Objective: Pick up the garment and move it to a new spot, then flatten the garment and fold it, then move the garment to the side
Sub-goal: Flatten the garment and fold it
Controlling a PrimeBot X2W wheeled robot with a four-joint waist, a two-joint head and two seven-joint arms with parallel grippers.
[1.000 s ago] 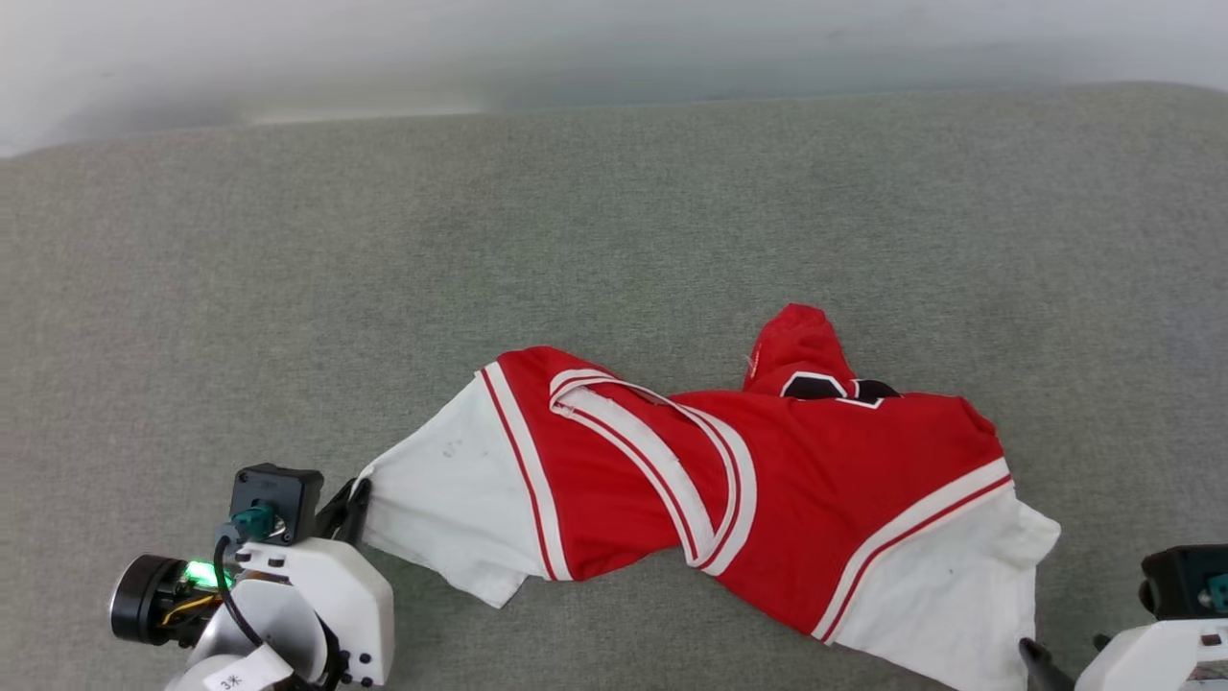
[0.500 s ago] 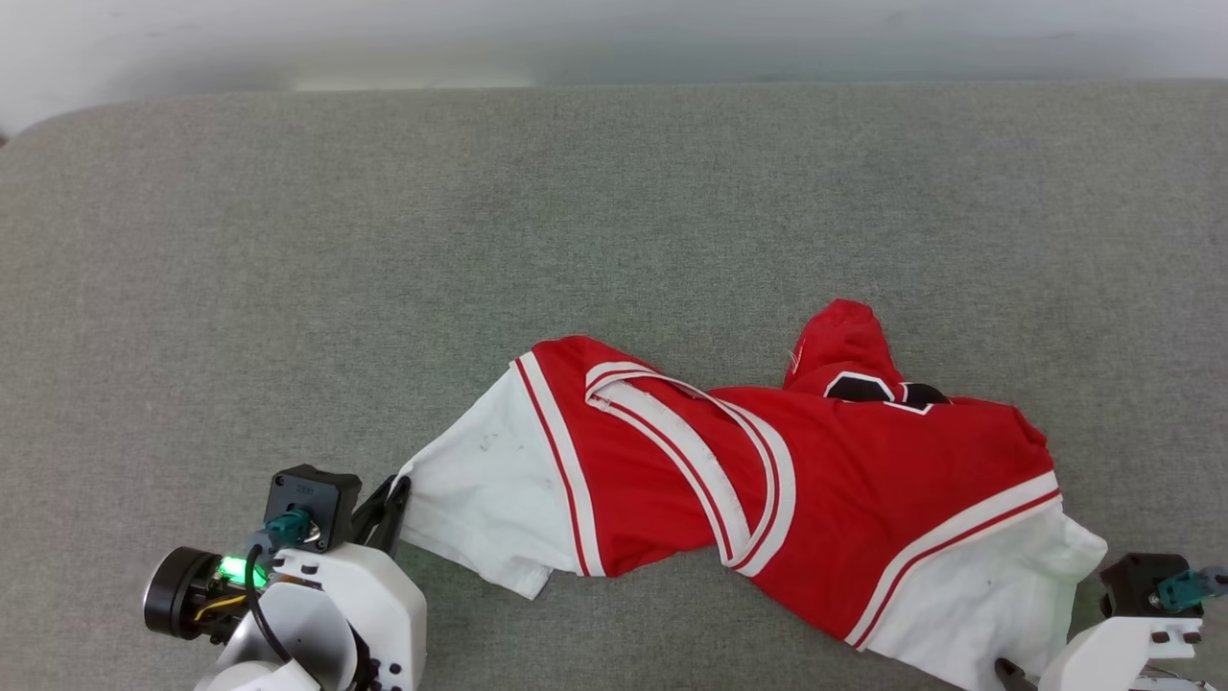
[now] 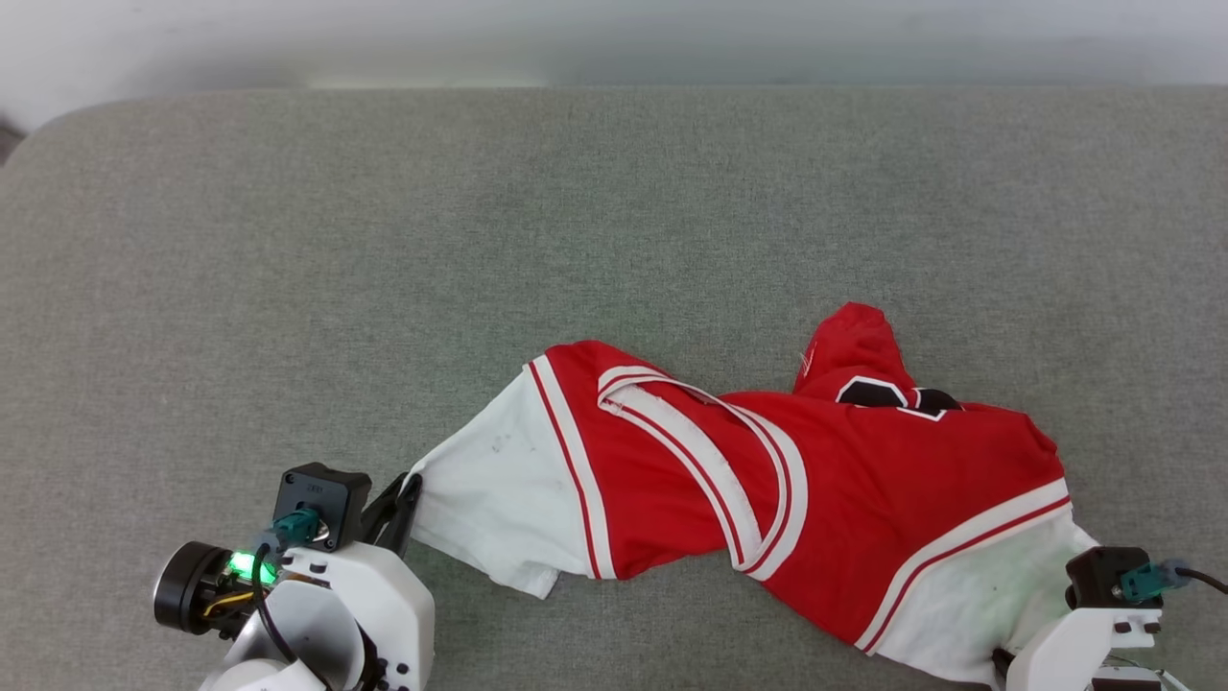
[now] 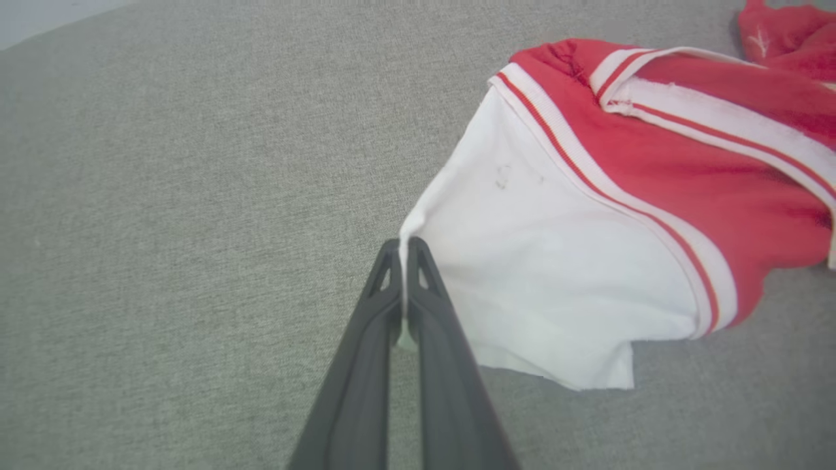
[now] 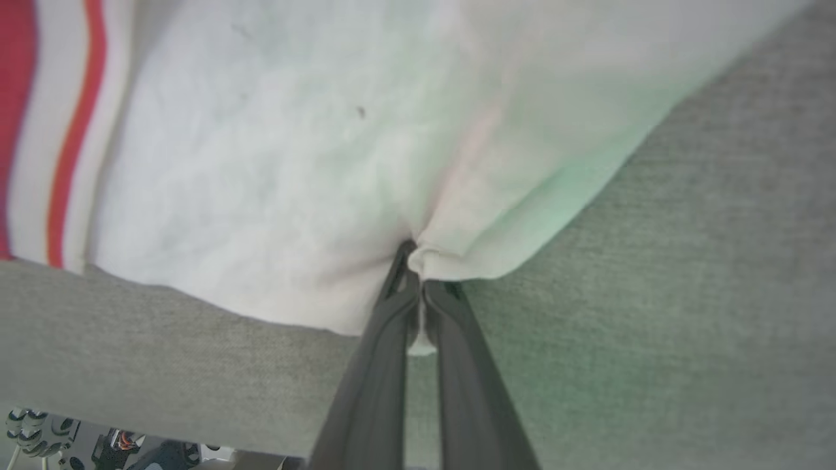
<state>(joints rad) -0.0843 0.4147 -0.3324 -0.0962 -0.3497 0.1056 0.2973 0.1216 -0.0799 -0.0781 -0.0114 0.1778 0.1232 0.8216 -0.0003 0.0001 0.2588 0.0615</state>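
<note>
The garment (image 3: 825, 489) is a red jersey shirt with white sleeves and striped trim, lying crumpled and twisted on the grey padded surface (image 3: 384, 269). Black-and-white lettering (image 3: 887, 395) peeks out at its far side. My left gripper (image 3: 408, 491) is shut on the edge of the left white sleeve (image 3: 489, 509); in the left wrist view the left gripper (image 4: 406, 247) pinches a ridge of the white sleeve (image 4: 555, 274). My right gripper (image 5: 415, 260) is shut on a bunched edge of the right white sleeve (image 5: 294, 163), at the lower right of the head view (image 3: 1003, 662).
The grey surface stretches wide on the far side and to the left of the garment, ending at a pale wall (image 3: 614, 38) with a rounded corner (image 3: 48, 125) at upper left. Its near edge and some gear below (image 5: 65, 437) appear in the right wrist view.
The right gripper came in to the right sleeve and shut on its edge. The head camera shifted, so the whole picture slid a little right. The left gripper kept its hold.
</note>
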